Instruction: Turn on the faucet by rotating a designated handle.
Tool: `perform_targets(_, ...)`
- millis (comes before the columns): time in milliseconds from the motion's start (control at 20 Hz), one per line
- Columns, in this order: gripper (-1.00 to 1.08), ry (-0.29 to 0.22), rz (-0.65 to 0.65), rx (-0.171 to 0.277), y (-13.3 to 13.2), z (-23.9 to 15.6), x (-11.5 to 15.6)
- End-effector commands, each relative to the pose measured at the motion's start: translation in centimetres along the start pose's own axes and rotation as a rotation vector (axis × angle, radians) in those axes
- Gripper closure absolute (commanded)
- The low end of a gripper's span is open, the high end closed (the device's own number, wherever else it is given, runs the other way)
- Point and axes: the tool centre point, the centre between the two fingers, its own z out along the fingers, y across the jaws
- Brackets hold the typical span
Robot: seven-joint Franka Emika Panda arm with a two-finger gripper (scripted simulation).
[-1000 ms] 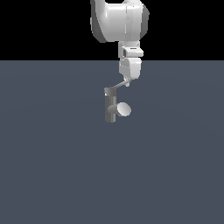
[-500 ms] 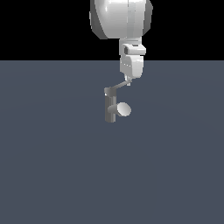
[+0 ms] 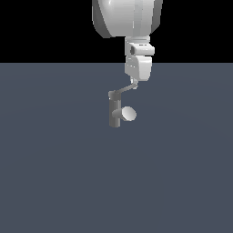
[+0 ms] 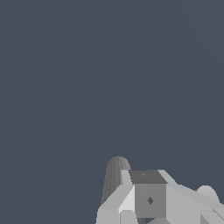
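The faucet (image 3: 114, 114) is a small dark grey upright post on the grey floor, with a stubby spout ending in a pale oval face (image 3: 129, 113). The handle (image 3: 124, 89), a thin light grey lever, runs from the post's top up toward the exterior view's right. My gripper (image 3: 135, 83) hangs from above with its fingertips together against the lever's far end. In the wrist view the fingers (image 4: 148, 199) fill the lower edge, with the post (image 4: 113, 177) beside them and the spout's pale end (image 4: 207, 192) at the corner. The lever is hidden there.
A flat dark grey floor (image 3: 54, 173) stretches all around the faucet. The white arm (image 3: 127, 18) comes down from above, behind the faucet.
My gripper has shifted a little toward the exterior view's right and nearer the camera. The lever's far end has swung slightly with it. The post has not moved.
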Motion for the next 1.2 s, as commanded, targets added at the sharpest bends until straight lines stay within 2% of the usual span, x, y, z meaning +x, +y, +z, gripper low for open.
perform_targets(0,1.08,0.000,-0.001,-0.001,0.0,0.0,-0.1)
perform_targets(1150,1.08,-0.004,0.013,-0.028,6.6,1.1,-3.6)
